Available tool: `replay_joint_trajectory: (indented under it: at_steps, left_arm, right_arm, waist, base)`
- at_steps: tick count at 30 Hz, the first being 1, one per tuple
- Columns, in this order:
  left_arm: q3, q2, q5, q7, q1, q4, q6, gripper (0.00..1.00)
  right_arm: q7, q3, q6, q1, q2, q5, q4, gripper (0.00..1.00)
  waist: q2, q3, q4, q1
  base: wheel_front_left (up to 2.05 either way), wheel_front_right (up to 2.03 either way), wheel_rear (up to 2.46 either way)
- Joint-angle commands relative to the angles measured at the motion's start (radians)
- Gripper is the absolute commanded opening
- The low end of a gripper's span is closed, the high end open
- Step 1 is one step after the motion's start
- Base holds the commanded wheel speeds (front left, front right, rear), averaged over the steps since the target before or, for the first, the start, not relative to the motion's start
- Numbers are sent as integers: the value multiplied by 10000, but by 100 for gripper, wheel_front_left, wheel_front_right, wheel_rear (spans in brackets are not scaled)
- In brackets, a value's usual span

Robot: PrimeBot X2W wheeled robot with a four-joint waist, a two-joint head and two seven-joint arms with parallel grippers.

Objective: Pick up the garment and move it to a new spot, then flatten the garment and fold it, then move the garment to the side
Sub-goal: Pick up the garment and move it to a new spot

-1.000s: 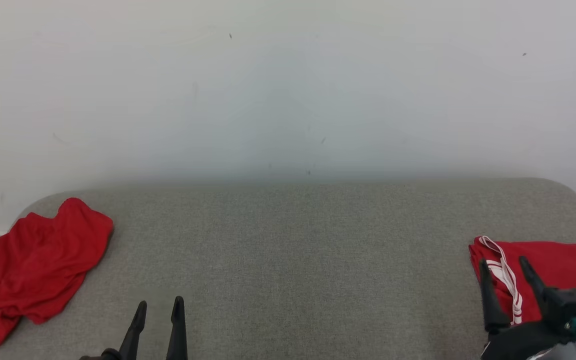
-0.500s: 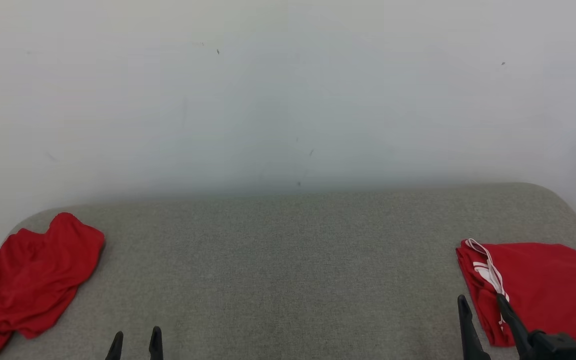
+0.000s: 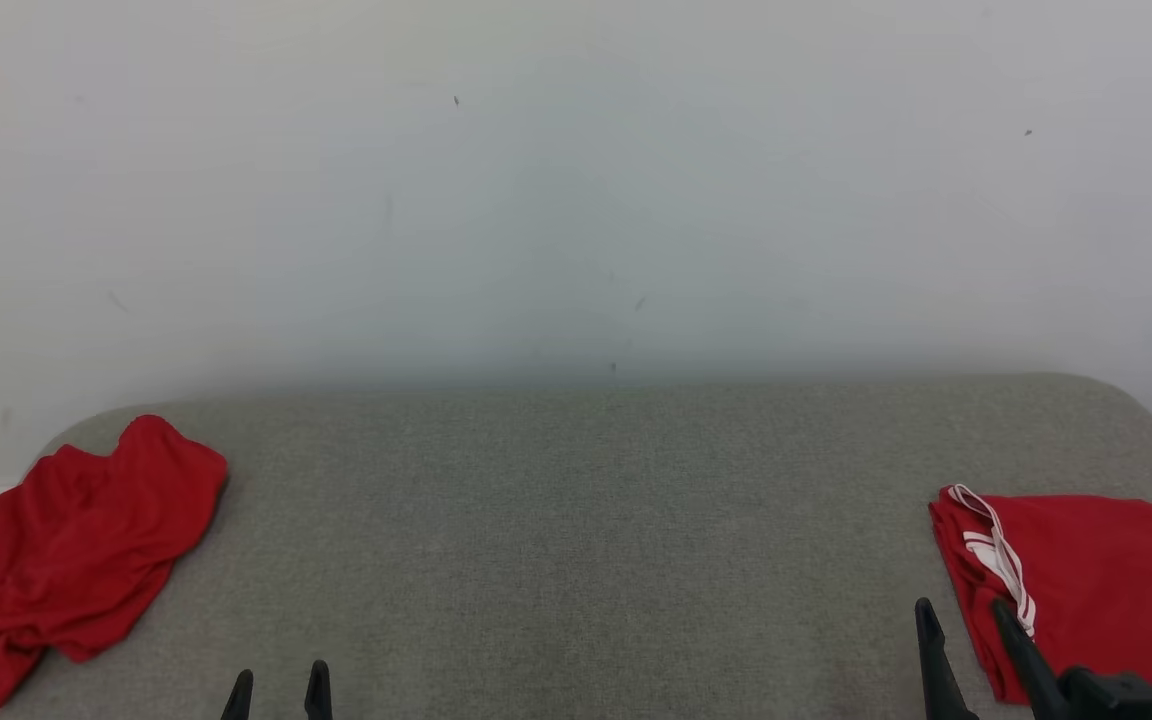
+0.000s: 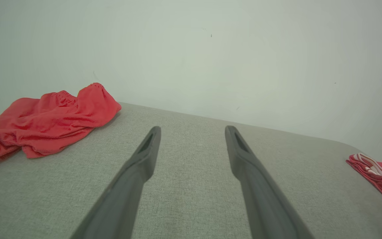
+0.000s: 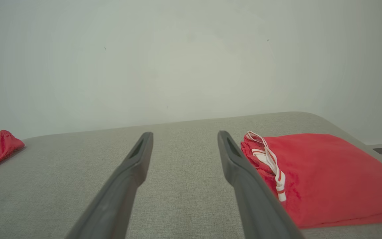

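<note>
A crumpled garment (image 3: 86, 560) lies left, a folded garment (image 3: 1106, 580) right.

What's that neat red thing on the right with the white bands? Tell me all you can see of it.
The folded red garment is soft-looking cloth, folded into a flat, roughly rectangular packet with a smooth top. White bands run down its left edge, where the layers bunch. It lies at the right end of the grey fabric surface. The right gripper, open and holding nothing, is beside that edge; neither finger touches the cloth.
</note>
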Motion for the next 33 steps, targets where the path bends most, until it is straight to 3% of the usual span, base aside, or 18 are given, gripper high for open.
replay_joint_trajectory:
  at_steps: [1, 8, 19, 33]
  left_arm:
    - [-18, -19, 18, -28, -63, 29, 0, 100]
    - [22, 93, 298, -29, -263, 108, -35, 100]
    - [72, 614, 305, -3, -232, 71, 7, 100]
    - [1065, 473, 126, -25, 318, -1004, 388, 100]
  right_arm:
    - [-26, 0, -22, 164, 13, 27, 6, 100]
    - [-167, 199, -22, 304, 15, 323, 157, 100]
    - [-708, 893, -20, -105, 16, 915, 774, 100]
    - [-821, 2220, -22, -1749, 8, 850, 1547, 100]
  waist:
    - [0, -7, 82, 0]
    - [0, -8, 966, 0]
    - [0, 107, 3656, 0]
    - [0, 950, 4499, 0]
  base:
    - [0, 0, 0]
    - [0, 0, 0]
    - [0, 0, 0]
    - [0, 0, 0]
